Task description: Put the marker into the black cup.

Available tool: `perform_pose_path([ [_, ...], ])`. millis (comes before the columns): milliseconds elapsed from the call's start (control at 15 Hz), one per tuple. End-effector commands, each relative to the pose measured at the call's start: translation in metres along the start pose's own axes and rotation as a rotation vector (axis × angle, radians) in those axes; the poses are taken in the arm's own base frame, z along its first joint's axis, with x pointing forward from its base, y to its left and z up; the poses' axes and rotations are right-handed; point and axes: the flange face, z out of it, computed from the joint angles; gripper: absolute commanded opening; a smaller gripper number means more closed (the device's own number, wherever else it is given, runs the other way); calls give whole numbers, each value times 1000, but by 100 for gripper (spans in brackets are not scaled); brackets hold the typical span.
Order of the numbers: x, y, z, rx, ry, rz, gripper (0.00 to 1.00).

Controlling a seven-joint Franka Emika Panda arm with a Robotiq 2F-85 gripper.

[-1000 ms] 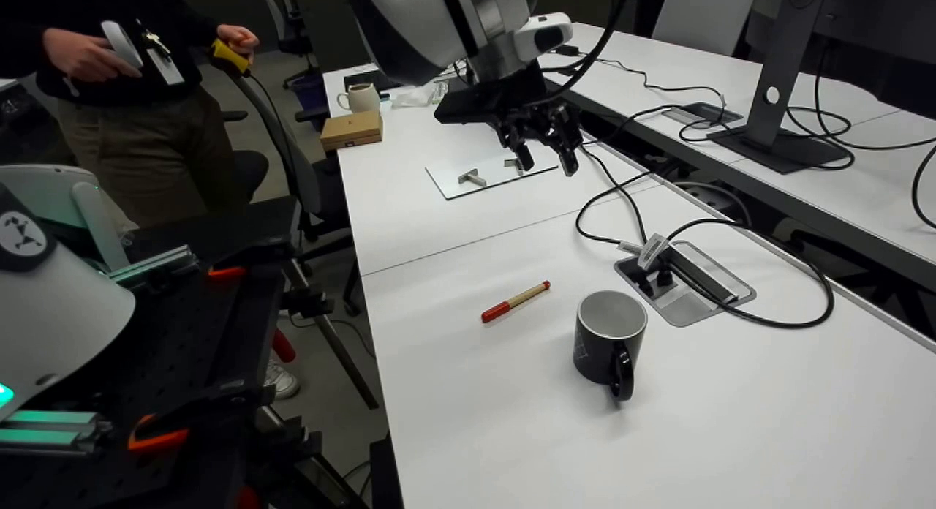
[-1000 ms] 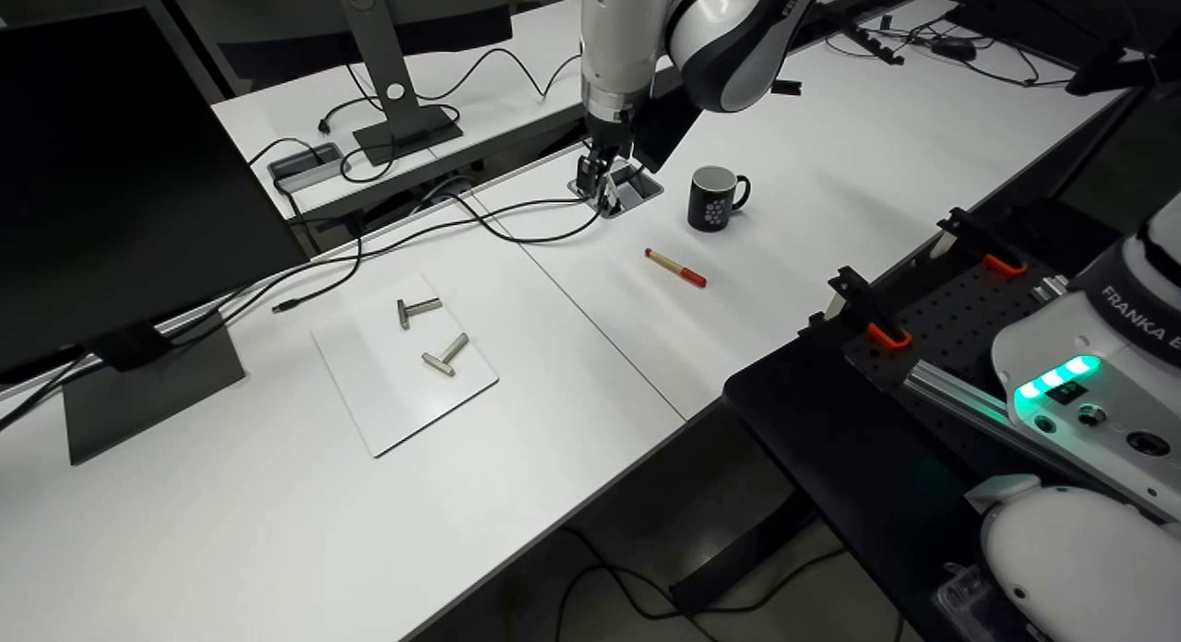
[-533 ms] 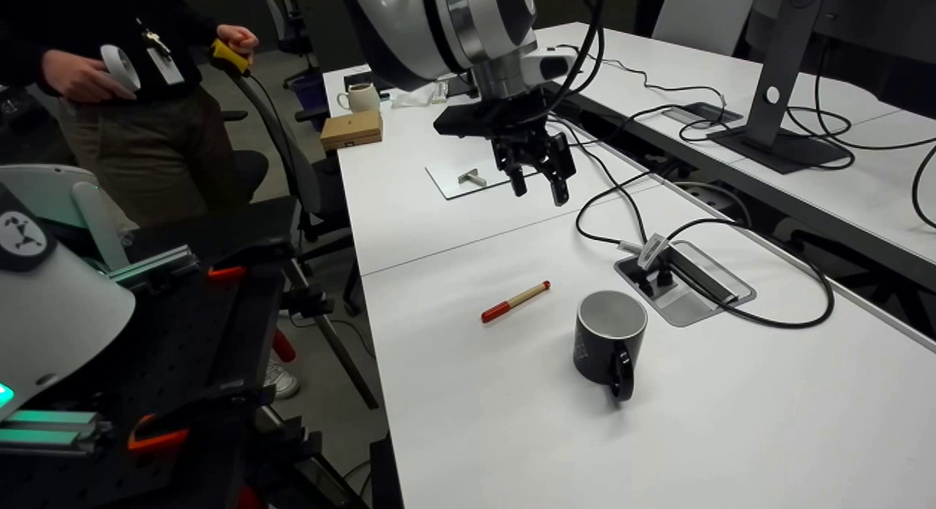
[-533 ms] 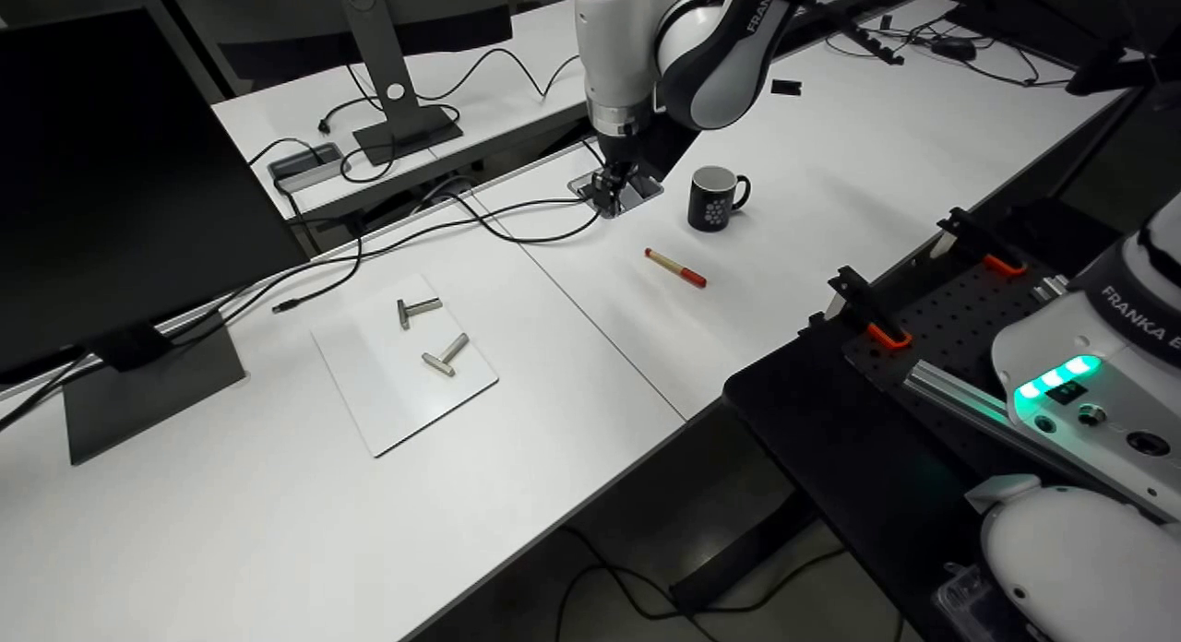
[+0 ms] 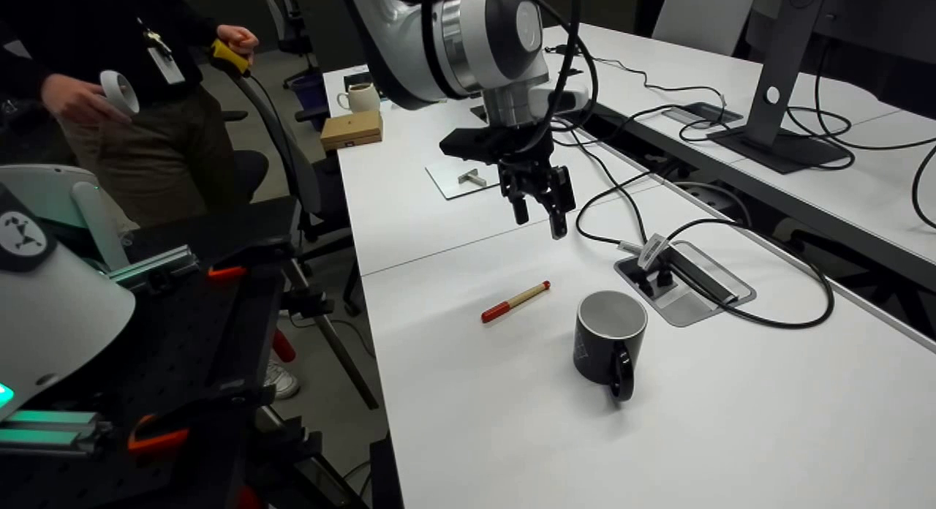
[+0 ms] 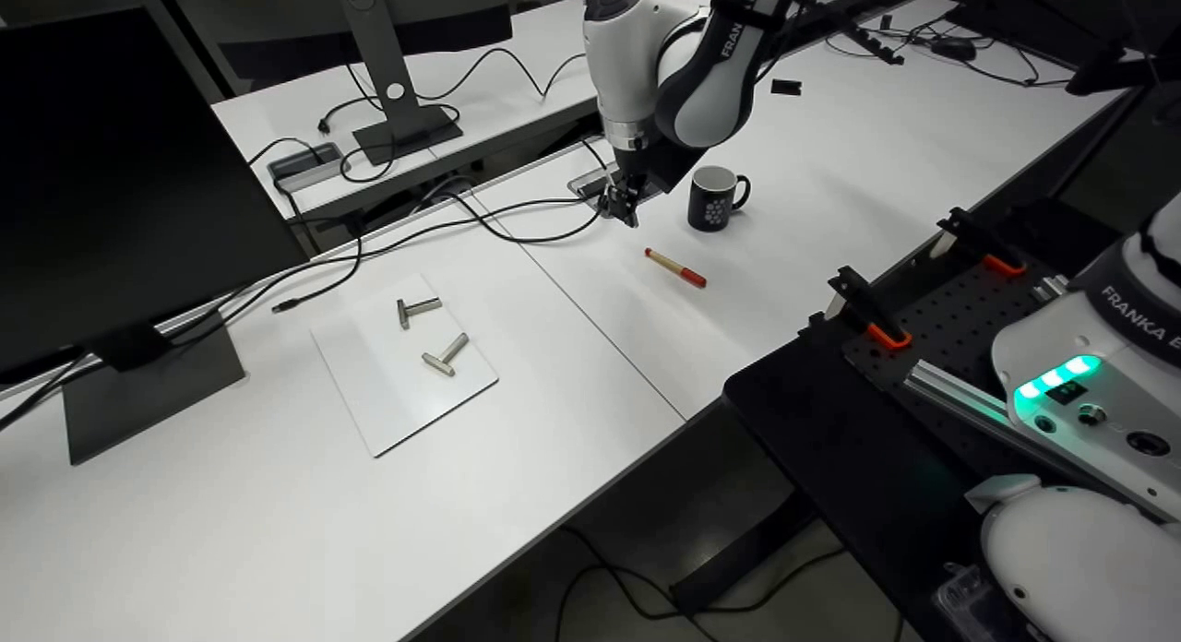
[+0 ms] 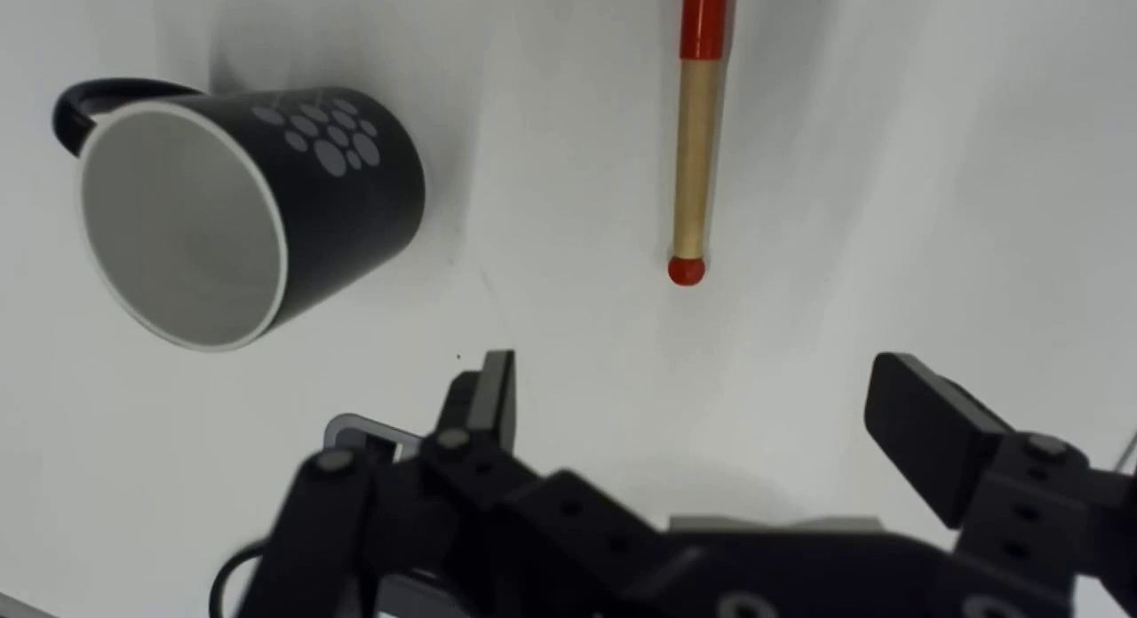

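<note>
As the claw (image 7: 697,396) hangs with jaws wide apart and nothing between them, the marker (image 7: 698,130) lies flat on the counter (image 5: 475,421) ahead of it in the wrist view, tan end nearer, long axis pointing into the gap; a forward, downward reach looks due. Beside the marker, the black cup (image 7: 311,209) stands upright, pale dots on its side; in an exterior view a monitor stand (image 6: 376,47) reads "DELL", a robot base (image 6: 1121,365) "FRANKA E", the rest cut off
</note>
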Motion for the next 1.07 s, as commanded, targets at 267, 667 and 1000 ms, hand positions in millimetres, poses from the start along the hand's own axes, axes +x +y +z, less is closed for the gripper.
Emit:
perform_pose_path([
  [267, 0, 6, 14, -17, -29, 32, 100],
  [667, 9, 8, 29, 27, -42, 30, 100],
  [1000, 8, 6, 62, 104, -97, 9, 100],
])
